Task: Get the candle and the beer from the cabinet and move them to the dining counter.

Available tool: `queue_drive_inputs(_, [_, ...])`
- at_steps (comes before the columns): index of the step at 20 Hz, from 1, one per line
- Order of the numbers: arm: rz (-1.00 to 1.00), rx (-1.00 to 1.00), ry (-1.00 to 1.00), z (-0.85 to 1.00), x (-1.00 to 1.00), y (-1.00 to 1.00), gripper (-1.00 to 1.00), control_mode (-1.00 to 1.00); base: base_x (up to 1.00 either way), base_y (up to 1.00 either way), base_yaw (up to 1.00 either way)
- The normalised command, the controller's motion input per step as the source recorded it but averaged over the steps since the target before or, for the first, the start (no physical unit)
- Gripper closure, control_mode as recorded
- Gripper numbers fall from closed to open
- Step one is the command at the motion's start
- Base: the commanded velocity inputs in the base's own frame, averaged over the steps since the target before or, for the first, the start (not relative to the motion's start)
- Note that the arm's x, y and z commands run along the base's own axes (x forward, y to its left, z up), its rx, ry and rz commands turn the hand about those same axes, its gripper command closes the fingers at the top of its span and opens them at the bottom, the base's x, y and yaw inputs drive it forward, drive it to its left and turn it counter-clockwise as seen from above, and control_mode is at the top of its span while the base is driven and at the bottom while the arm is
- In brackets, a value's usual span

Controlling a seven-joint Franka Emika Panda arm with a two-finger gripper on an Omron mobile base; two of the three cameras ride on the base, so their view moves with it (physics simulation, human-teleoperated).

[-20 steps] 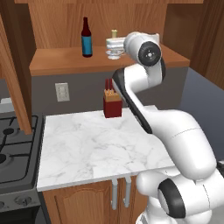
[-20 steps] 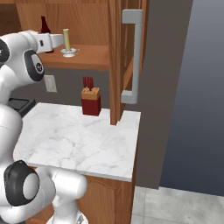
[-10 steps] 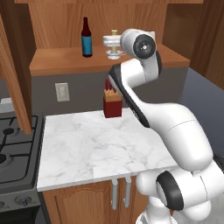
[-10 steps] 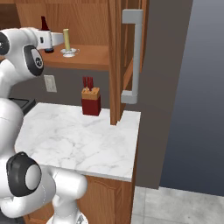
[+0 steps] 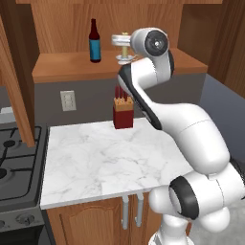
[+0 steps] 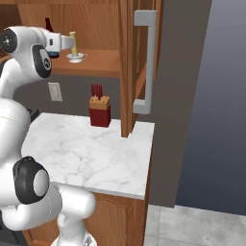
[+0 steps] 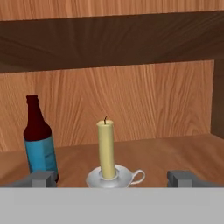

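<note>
The pale yellow candle stands in a silver saucer holder on the open cabinet shelf. The hand view puts it straight ahead, between my two fingertips and a little beyond them. My gripper is open with nothing held. The brown beer with its blue label stands upright to the candle's left. From the left base view, the gripper is level with the candle and the beer is further left. From the right, the gripper nearly touches the candle. The dining counter is out of view.
A red knife block stands at the back of the small marble worktop below the shelf. A stove adjoins on the left. An open cabinet door with a long silver handle hangs to the right, and another door to the left.
The hand has risen slightly and moved in closer to the candle. The jaws have stayed open, and the candle and beer have not moved.
</note>
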Motion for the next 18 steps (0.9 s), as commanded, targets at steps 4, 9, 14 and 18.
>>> queue_drive_inputs(4, [0.00,0.00,0.05,0.00,0.21,0.00,-1.00,-1.00,0.00,0.00,0.00])
queue_drive_inputs(9, [0.00,0.00,0.09,0.00,0.20,0.00,-1.00,-1.00,0.00,0.00,0.00])
queue_drive_inputs(14, [0.00,0.00,0.07,0.00,0.15,0.00,-1.00,-1.00,0.00,0.00,0.00])
queue_drive_inputs(18, [0.00,0.00,0.02,0.00,0.18,0.00,-1.00,-1.00,0.00,0.00,0.00])
